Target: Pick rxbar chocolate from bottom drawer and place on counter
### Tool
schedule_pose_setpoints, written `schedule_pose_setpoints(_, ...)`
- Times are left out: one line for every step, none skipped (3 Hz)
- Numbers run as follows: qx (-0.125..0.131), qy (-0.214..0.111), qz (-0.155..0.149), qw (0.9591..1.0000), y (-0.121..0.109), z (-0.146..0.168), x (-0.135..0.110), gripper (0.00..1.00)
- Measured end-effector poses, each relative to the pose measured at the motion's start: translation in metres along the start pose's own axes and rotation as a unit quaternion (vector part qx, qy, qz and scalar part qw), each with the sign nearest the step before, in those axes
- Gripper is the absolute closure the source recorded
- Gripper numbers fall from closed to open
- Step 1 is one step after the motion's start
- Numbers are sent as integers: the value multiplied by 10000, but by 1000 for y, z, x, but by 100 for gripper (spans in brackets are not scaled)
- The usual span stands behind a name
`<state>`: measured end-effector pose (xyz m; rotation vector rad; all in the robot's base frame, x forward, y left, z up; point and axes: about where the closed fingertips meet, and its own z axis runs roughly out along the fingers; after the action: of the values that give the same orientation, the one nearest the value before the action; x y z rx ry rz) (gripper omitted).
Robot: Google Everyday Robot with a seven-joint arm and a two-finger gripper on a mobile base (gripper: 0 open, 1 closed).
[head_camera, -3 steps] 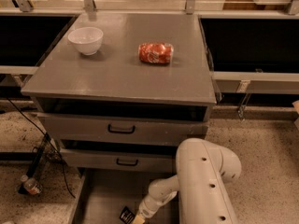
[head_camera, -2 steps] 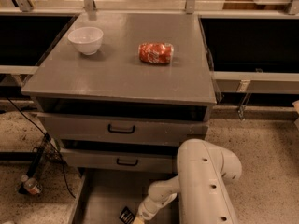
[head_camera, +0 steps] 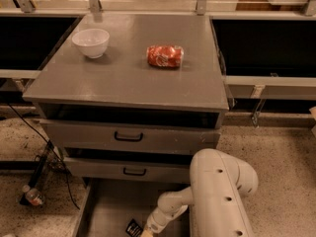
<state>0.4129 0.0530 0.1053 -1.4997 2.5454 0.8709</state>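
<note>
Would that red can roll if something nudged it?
Probably: the red can lies on its side on the flat counter, so a nudge might roll it. Its crumpled look may slow that. The gripper is down in the bottom drawer.

Smooth grey metal with a soft sheen across the table (head_camera: 123,80), brighter toward the upper edge of the frame. Glossy white finish on the bowl (head_camera: 91,42), upper left. Crinkled, shiny red metal on the can (head_camera: 165,56). Matt grey metal on the two upper drawers (head_camera: 89,132), with dull black handles (head_camera: 128,137). Plain flat grey metal, matt, in the bottom drawer (head_camera: 111,211). Dark wrapper with pale print on the bar (head_camera: 132,227). Smooth cream shell, plastic-looking, on the arm (head_camera: 217,191), down to the pincer (head_camera: 146,232) at the bottom edge, just right of the bar. Rough speckled stone look on the floor (head_camera: 276,152).
</note>
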Motion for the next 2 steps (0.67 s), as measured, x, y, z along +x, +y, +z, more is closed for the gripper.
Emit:
schedule_pose_setpoints(-58, 4, -12, 10000, 2, 2, 1, 64)
schedule_pose_setpoints(-81, -2, -66, 9999, 2, 6, 4, 83)
